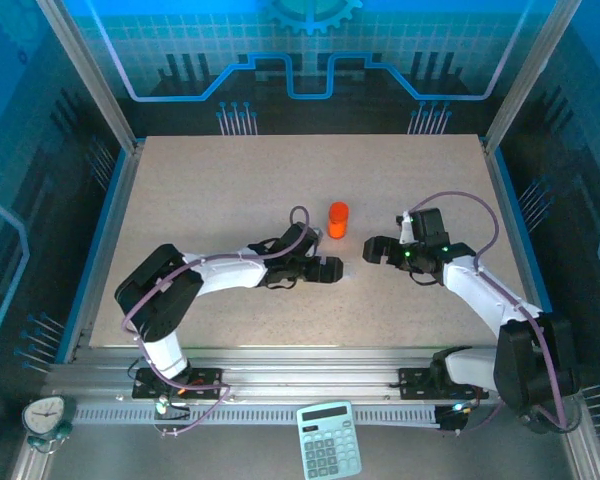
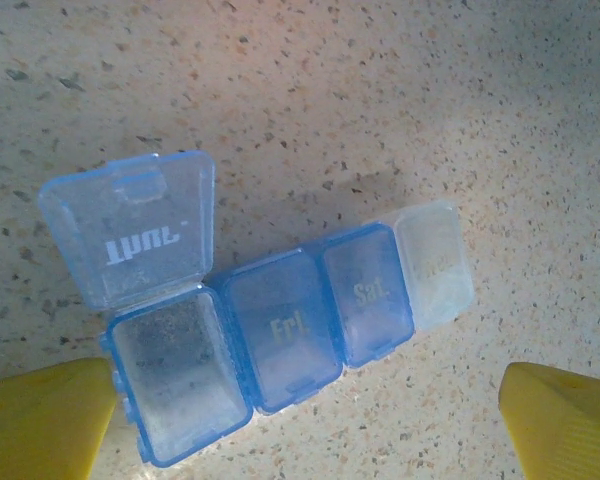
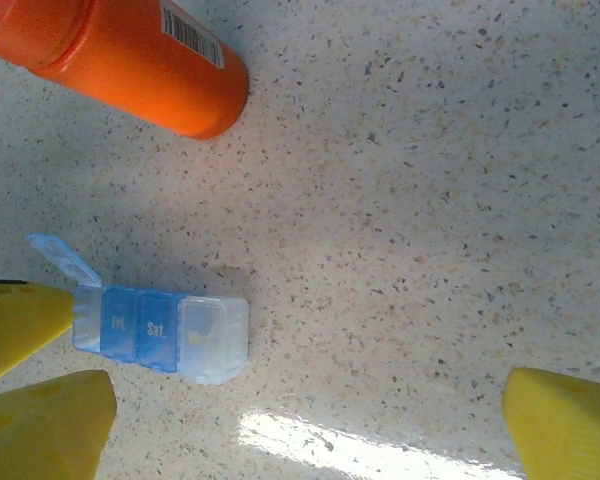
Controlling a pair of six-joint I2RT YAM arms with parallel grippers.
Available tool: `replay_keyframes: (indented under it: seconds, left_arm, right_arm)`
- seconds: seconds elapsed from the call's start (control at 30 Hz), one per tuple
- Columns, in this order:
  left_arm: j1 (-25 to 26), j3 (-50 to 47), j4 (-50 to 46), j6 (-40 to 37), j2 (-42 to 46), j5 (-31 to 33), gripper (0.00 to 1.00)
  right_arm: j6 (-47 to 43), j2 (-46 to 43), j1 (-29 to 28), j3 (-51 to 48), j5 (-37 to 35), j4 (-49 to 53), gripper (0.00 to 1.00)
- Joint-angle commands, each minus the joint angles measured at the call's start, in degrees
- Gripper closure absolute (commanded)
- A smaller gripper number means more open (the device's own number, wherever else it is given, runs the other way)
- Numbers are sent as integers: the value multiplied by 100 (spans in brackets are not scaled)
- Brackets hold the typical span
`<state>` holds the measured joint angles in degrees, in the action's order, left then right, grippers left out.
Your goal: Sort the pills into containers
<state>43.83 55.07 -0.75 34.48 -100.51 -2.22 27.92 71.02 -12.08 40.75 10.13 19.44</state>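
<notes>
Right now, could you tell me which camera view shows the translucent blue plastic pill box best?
The left wrist view: the translucent blue plastic pill box sits large, Thur lid open, Fri and Sat labels legible. The right wrist view shows it smaller, lower left. From above it is mostly hidden by the left gripper.

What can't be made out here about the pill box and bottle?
Left wrist: whether the Fri and Sat compartments of the pill box hold pills; tinted lids blur them.
Left wrist: label of the end compartment, washed out.
Right wrist: far end of the orange bottle, cut off at the top-left corner.
</notes>
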Motion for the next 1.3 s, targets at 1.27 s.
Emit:
replay_keyframes:
  seconds: [1.27]
  left_arm:
    - [-2795, 3126, -3870, -209, 2383, -902, 1]
  right_arm:
    - [-516, 1537, -787, 3565, -856, 1956, 0]
